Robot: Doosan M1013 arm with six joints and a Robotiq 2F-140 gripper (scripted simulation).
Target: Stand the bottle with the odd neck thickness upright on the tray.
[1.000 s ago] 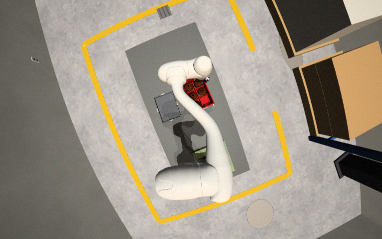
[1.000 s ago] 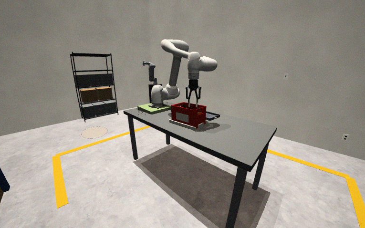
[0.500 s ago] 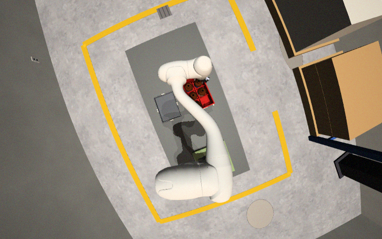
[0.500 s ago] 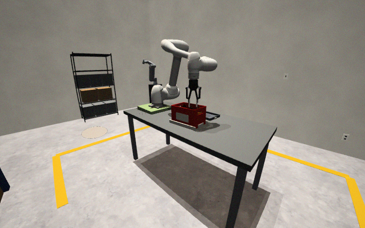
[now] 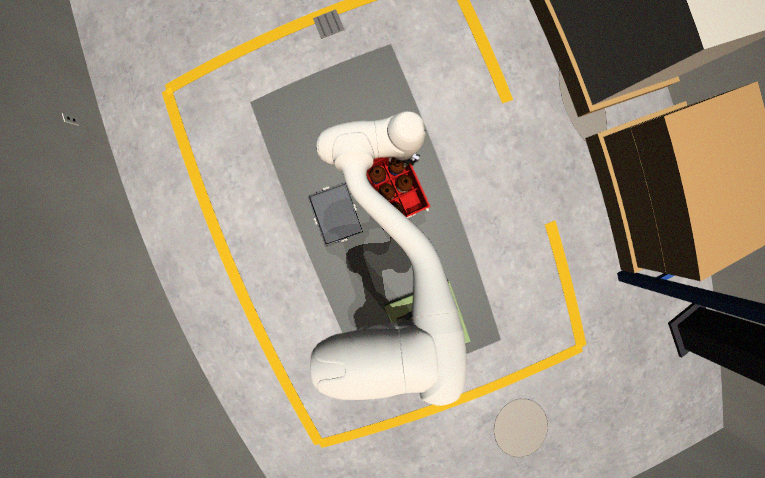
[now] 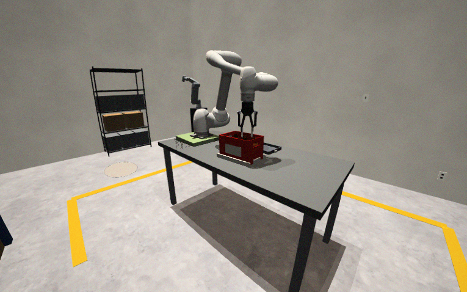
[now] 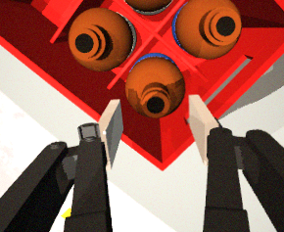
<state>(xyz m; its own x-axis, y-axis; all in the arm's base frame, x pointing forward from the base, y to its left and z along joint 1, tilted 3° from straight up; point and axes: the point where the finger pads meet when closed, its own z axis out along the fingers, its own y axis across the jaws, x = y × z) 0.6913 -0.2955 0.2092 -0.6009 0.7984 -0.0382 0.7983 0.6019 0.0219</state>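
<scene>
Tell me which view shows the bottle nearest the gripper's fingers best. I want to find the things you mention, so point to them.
The wrist view: it looks down on that brown bottle (image 7: 156,82), showing its mouth, shoulder and part of a blue ring. The top view shows it small beside the arm; the exterior view mostly hides it behind the red crate's (image 5: 420,209) (image 6: 242,153) (image 7: 162,164) wall.

The arm reached over the worktop, its wrist end above one end of the red crate. Brown bottles stood in the crate, and one corner compartment had no bottle. The grey tray lay near the crate, apart from it, with no bottle on it.
</scene>
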